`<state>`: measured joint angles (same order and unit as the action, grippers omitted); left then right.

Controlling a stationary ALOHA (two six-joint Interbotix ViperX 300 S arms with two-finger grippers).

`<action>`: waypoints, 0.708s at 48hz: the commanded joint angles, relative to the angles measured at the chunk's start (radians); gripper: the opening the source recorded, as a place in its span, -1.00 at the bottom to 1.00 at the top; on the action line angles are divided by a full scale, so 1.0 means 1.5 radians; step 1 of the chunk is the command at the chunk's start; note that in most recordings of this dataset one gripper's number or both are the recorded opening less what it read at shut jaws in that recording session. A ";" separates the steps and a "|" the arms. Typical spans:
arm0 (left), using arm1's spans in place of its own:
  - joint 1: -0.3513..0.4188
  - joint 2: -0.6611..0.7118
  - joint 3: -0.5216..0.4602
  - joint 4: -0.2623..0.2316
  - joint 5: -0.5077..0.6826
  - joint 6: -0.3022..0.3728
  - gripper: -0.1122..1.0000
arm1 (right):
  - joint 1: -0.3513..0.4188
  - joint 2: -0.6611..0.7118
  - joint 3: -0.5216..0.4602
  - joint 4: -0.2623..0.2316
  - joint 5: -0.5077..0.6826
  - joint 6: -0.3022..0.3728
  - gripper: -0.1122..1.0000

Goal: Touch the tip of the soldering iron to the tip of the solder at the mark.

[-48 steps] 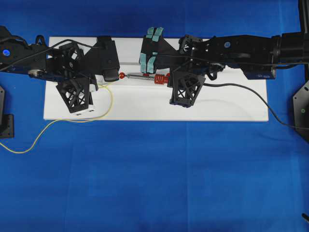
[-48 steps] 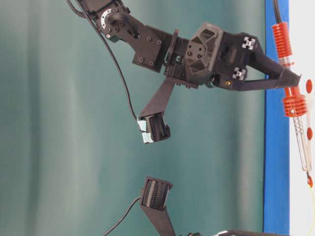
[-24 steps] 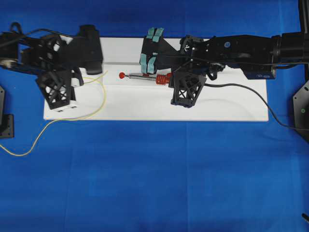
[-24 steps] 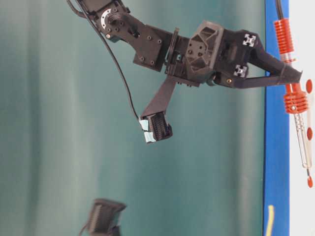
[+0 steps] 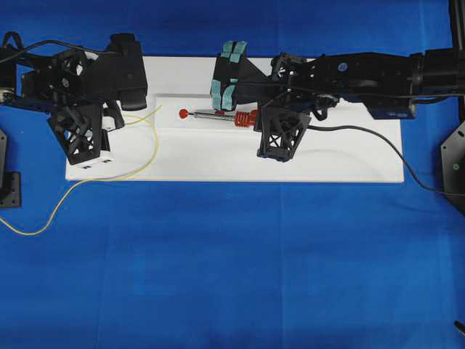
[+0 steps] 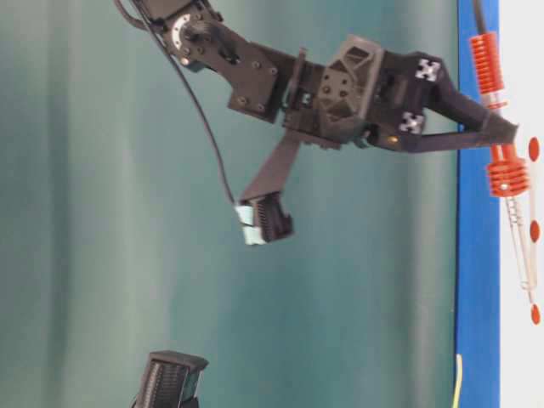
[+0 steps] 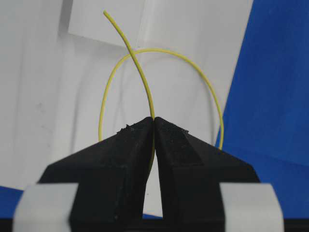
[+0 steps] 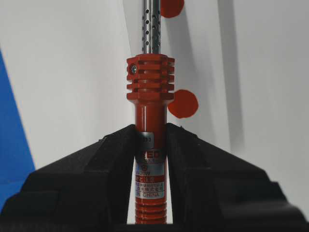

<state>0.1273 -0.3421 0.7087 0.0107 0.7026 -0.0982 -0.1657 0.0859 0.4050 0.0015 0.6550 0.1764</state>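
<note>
The soldering iron lies level over the white board. My right gripper is shut on its red body, below the ribbed collar. Its silver tip points left and ends beside a red mark. The thin yellow solder loops across the board's left end. My left gripper is shut on it, pinching it between the fingertips. The solder's free tip stands apart, left of the mark and of the iron's tip.
The solder trails off the board's front left corner onto the blue cloth. The iron's black cord runs right across the board and off its edge. Further red dots lie on the board under the iron.
My left gripper has pulled back to the left with the solder, taking its tip away from the red mark. The right gripper and the iron have barely moved.
</note>
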 commanded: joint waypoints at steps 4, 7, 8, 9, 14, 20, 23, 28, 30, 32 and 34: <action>-0.003 -0.010 -0.006 0.000 -0.004 -0.002 -0.76 | 0.000 -0.080 0.019 -0.004 -0.002 0.002 -0.68; -0.003 -0.010 -0.006 0.000 -0.005 -0.002 -0.76 | 0.000 -0.104 0.038 -0.004 -0.002 0.003 -0.68; -0.003 -0.010 -0.005 0.000 -0.005 -0.002 -0.76 | 0.000 -0.111 0.045 -0.004 -0.002 0.004 -0.68; -0.003 -0.010 -0.006 -0.001 -0.004 -0.002 -0.76 | 0.000 -0.118 0.052 -0.004 -0.002 0.004 -0.68; -0.003 -0.010 -0.005 -0.001 -0.004 -0.003 -0.76 | 0.000 -0.150 0.093 -0.004 -0.001 0.008 -0.68; -0.003 -0.010 -0.006 0.000 -0.005 -0.004 -0.76 | 0.000 -0.175 0.122 -0.004 0.001 0.018 -0.68; -0.003 -0.009 -0.006 -0.001 -0.004 -0.004 -0.76 | 0.000 -0.181 0.129 -0.004 0.006 0.025 -0.68; -0.003 -0.006 -0.010 0.000 -0.005 -0.004 -0.76 | 0.000 -0.182 0.130 -0.005 0.011 0.026 -0.68; -0.003 -0.004 -0.012 0.000 -0.006 -0.004 -0.76 | 0.000 -0.182 0.129 -0.005 0.012 0.026 -0.68; -0.003 -0.001 -0.015 0.000 -0.008 -0.004 -0.76 | 0.000 -0.181 0.129 -0.005 0.011 0.026 -0.68; -0.003 0.002 -0.020 0.000 -0.010 -0.004 -0.76 | 0.000 -0.181 0.129 -0.007 0.011 0.026 -0.68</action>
<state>0.1243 -0.3390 0.7072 0.0107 0.6964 -0.1043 -0.1672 -0.1626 0.6121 -0.0031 0.6750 0.2148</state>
